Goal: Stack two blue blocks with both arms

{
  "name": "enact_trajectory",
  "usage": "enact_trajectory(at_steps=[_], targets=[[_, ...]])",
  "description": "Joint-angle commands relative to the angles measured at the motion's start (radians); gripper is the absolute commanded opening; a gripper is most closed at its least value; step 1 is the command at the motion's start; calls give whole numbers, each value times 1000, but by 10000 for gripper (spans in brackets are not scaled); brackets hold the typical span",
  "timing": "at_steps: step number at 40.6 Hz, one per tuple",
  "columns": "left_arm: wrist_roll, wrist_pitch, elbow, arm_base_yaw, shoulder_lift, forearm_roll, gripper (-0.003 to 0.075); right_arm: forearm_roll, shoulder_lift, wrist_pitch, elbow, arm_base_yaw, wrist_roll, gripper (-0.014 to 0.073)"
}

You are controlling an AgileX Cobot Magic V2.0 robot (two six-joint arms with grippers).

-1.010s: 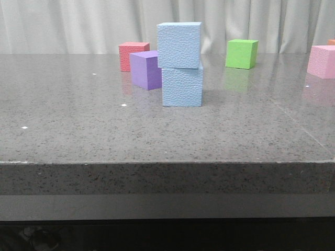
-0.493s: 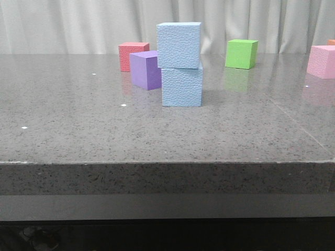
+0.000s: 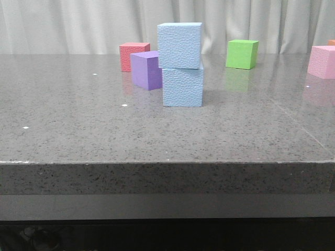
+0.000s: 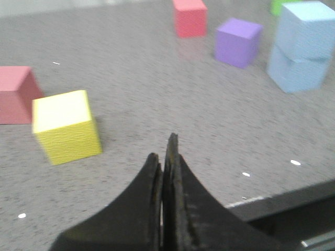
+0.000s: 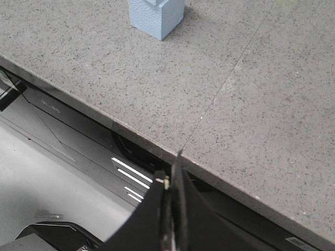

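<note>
Two pale sky-blue blocks stand stacked on the grey table. The upper blue block (image 3: 179,45) rests on the lower blue block (image 3: 182,87), shifted slightly left. The stack also shows in the left wrist view, upper block (image 4: 306,29) on lower block (image 4: 296,73). The lower block's base (image 5: 155,15) shows in the right wrist view. No arm appears in the front view. My left gripper (image 4: 163,149) is shut and empty, over the table near its front edge, far from the stack. My right gripper (image 5: 171,172) is shut and empty, at the table's front edge.
A purple cube (image 3: 146,70) stands just left of the stack, a red cube (image 3: 133,56) behind it. A green cube (image 3: 242,54) and a pink cube (image 3: 321,61) stand at the back right. A yellow cube (image 4: 65,126) and another pink cube (image 4: 15,94) lie near my left gripper.
</note>
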Motion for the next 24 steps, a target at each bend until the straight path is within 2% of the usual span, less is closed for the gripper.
enact_trajectory(at_steps=[1, 6, 10, 15, 24], targets=[[-3, -137, 44, 43, -86, -10, -18, 10, 6, -59, -25, -7, 0, -69], [-3, -216, 145, 65, -185, -10, -18, 10, 6, -59, -25, -7, 0, -69], [-13, -336, 243, 65, -222, -3, -18, 10, 6, -59, -25, -7, 0, -69], [-214, -519, 390, 65, -239, 154, -18, 10, 6, -59, -25, -7, 0, -69], [-222, -697, 530, 63, -246, 164, -18, 10, 6, -59, -25, -7, 0, -69]])
